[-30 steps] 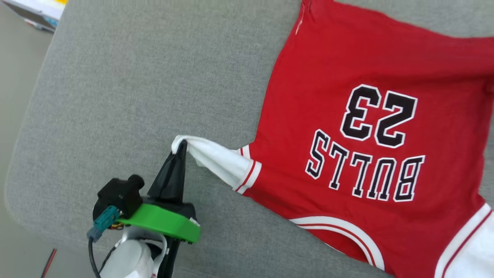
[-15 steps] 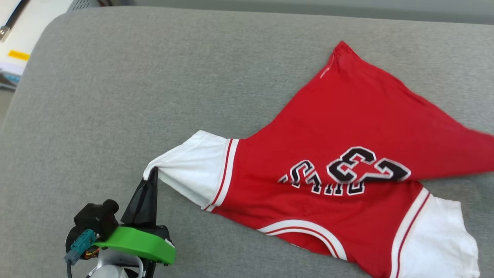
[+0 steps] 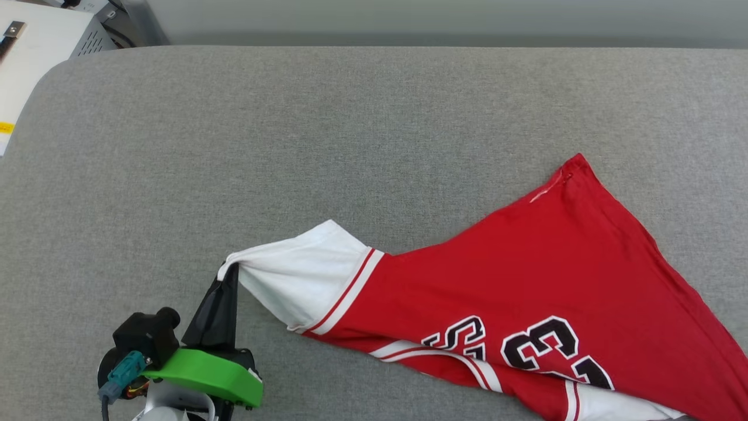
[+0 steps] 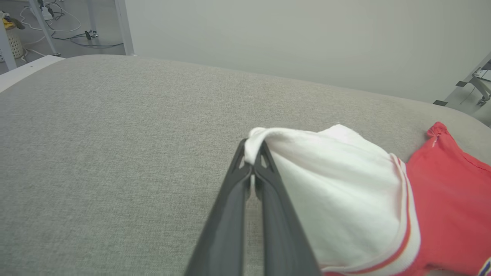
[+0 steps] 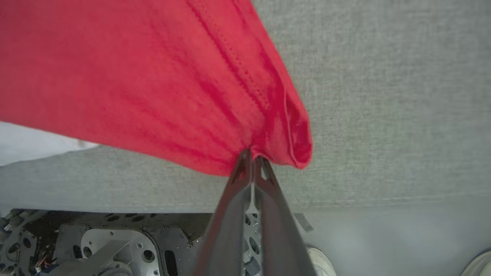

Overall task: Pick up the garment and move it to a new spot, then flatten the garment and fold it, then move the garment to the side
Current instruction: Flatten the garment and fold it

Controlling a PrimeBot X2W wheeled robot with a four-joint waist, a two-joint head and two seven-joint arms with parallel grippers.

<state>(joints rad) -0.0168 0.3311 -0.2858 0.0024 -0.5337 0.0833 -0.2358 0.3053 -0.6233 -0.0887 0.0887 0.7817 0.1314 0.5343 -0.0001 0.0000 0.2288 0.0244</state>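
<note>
Grey woven surface (image 3: 350, 146) spread wide beyond and to both sides of the left claw (image 3: 229, 270), with its rounded far-left corner well away from the fingertips. Next in size, the garment (image 3: 526, 280) — a red jersey T-shirt — lay stretched across the near right part of that surface. It ran from the left claw's tips off to the right and tapered to a red point far up and right of that claw. Its red body was partly folded over itself, so the lettering was cut off.

The white sleeve (image 3: 298, 280) fanned out just right of the left claw and was pulled into a narrow peak at the tips. The left claw was closed tight, its two dark fingers pinching the sleeve's edge, and in the left wrist view white cloth bunched over the tips. A green collar (image 3: 204, 374) sat behind the fingers.

The right claw (image 5: 251, 155) was likewise clamped together on a gathered red corner of the garment's hem. The cloth fanned away from its tips in creases, and the surface's near edge lay below it in the right wrist view.

Black, white-outlined print (image 3: 555, 351) — part of a "23" — showed well right of the left claw. Red-and-white striped trim (image 3: 347, 292) edged the sleeve, near that claw's right.
</note>
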